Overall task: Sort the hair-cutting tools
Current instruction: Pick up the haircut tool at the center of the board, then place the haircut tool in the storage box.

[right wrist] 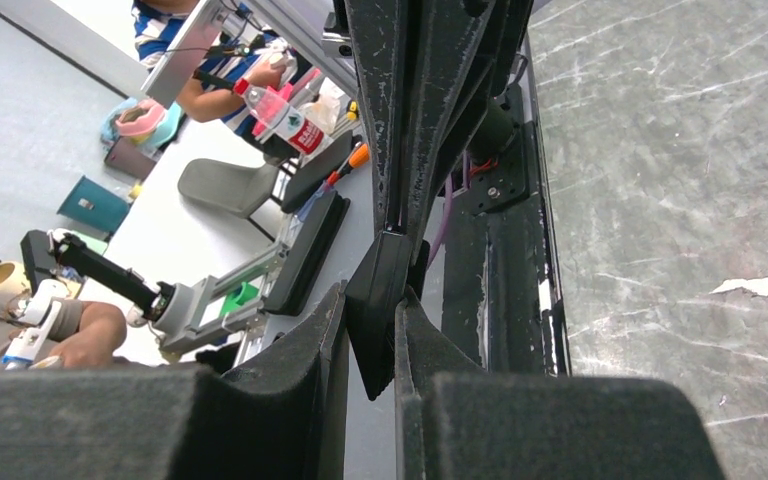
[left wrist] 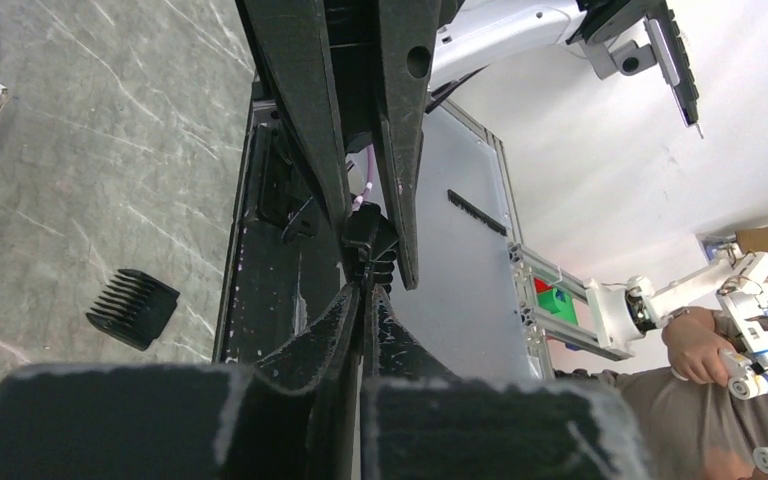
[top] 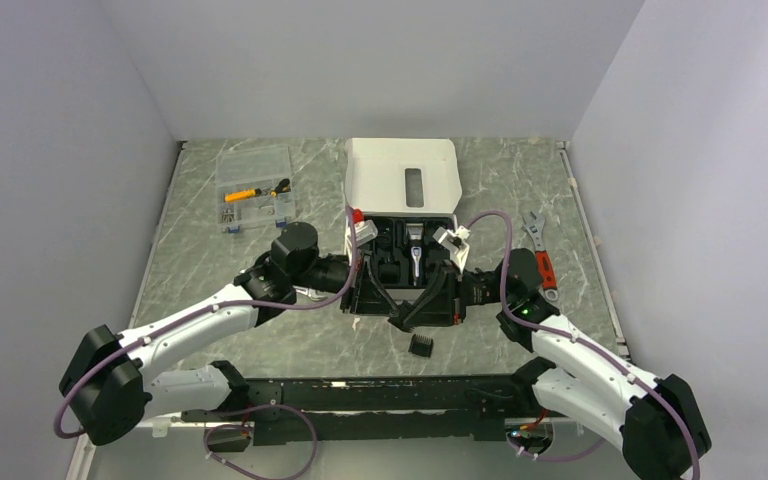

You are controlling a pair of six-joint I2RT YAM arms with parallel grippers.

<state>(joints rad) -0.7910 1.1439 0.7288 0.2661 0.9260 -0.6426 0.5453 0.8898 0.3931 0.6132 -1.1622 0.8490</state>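
From above, the hair clipper (top: 415, 255) is seen in the box (top: 380, 175); a loose comb attachment (top: 420, 345) is left on the table (top: 220, 290).

At the left wrist, a held comb attachment (left wrist: 372, 245) is pinched by the left end effector (left wrist: 365, 300).

At the right wrist, it is pinched by the right end effector (right wrist: 372, 300) too.

Pinched comb (left wrist: 370, 243) mostly hidden btwn jaws

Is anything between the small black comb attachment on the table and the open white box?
Yes. The left gripper and right gripper, pinching a black piece together, meet directly between the small black plastic comb attachment and the open white cardboard box.
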